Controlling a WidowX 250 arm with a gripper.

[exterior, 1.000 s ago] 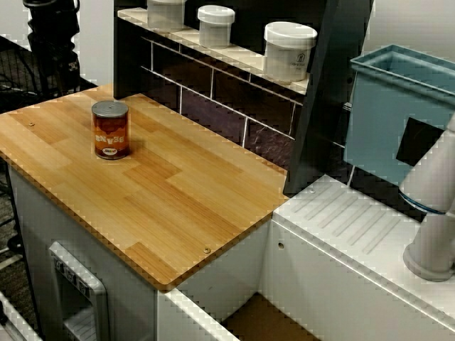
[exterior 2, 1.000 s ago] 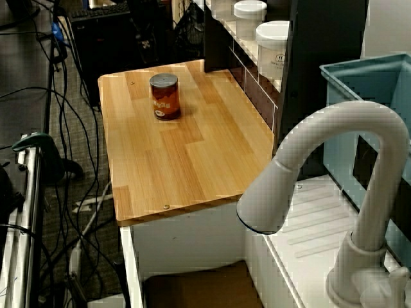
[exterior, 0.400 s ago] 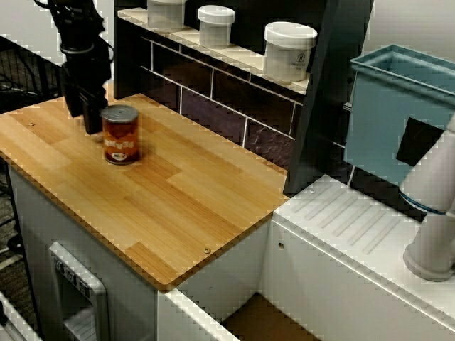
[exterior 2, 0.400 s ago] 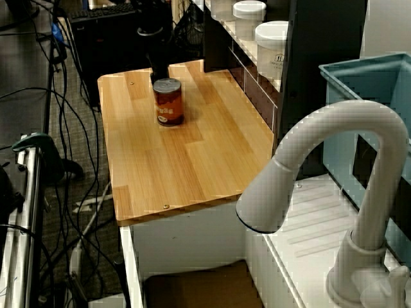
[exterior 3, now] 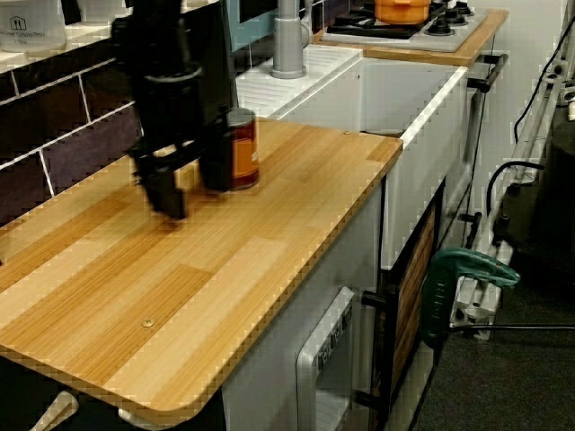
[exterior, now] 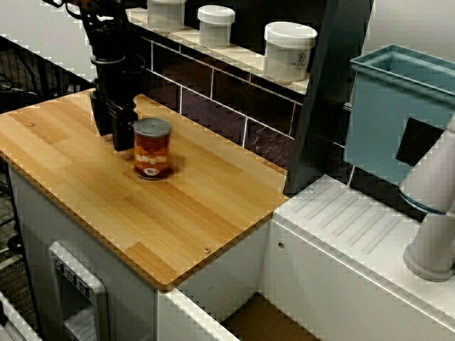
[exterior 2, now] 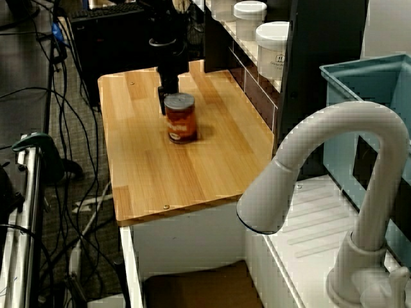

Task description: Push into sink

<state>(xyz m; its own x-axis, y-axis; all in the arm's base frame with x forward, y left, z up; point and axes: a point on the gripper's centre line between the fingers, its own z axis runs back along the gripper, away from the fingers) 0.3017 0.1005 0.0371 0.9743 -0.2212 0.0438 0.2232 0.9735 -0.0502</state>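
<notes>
Standing upright on the wooden counter, the can touches the gripper behind it. Its fingers are spread apart, gripping nothing. The sink lies well apart.

**All-black arm with blocky two-finger gripper**

The arm is matte black throughout, built of stacked cylindrical segments. Its gripper is likewise black, with two flat, rectangular fingers beneath a boxy wrist housing. No markings can be made out.
</notes>
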